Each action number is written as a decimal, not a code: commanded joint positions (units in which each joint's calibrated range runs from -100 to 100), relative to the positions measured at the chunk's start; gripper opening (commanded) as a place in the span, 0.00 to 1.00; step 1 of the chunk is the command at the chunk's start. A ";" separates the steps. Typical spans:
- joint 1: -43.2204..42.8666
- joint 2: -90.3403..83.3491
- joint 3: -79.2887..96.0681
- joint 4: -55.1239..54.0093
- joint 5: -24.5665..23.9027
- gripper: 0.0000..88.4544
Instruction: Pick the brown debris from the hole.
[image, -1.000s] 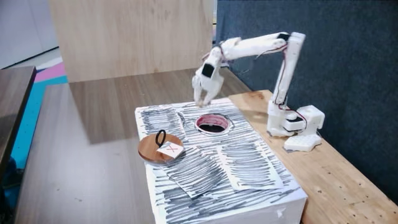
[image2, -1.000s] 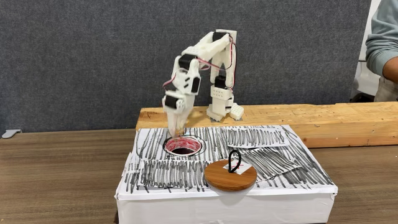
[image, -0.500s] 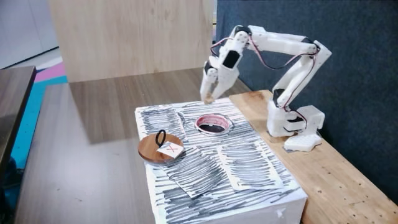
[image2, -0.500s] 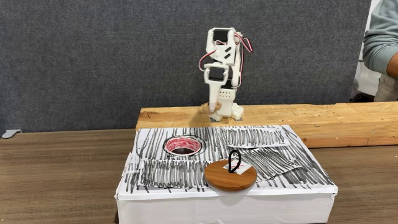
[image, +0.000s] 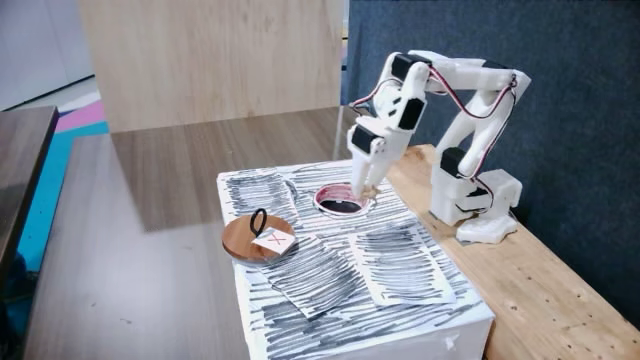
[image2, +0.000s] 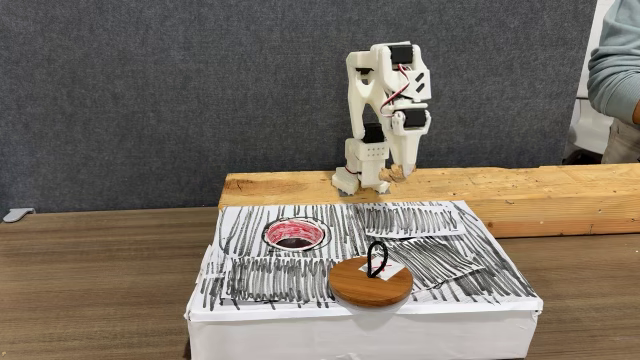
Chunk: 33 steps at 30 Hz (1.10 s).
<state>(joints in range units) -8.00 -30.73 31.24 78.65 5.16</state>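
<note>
Grey wall (image2: 150, 90) behind, dark wood table (image2: 90, 290) below. Wooden plank (image2: 560, 195) runs along the back, arm base (image: 470, 200) bolted on it. White box (image2: 365, 300) with black scribble stripes sits on the table in front of the plank. White arm (image: 455, 85) folded up, wrist tipped down. In both fixed views the gripper (image: 366, 187) (image2: 400, 172) points downward; in one fixed view it lines up over the hole's right rim, in the other it sits above the plank, right of the hole. Claw state: shut. Possibly a tan speck at the tip, too blurry to call debris. Disc (image2: 371, 282) with black ring near the box front edge, well apart from the hole. Hole (image: 340, 200) (image2: 295, 234), red rim, dark inside, on the box top. Sleeve (image2: 615, 60) at the right edge.
</note>
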 joint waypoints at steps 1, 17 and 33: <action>-0.11 -0.26 -0.08 -0.12 -0.33 0.01; 0.84 -0.51 5.82 -0.37 0.40 0.30; 0.91 -0.43 6.00 0.64 10.43 0.40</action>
<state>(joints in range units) -7.18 -30.73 37.44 78.99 13.71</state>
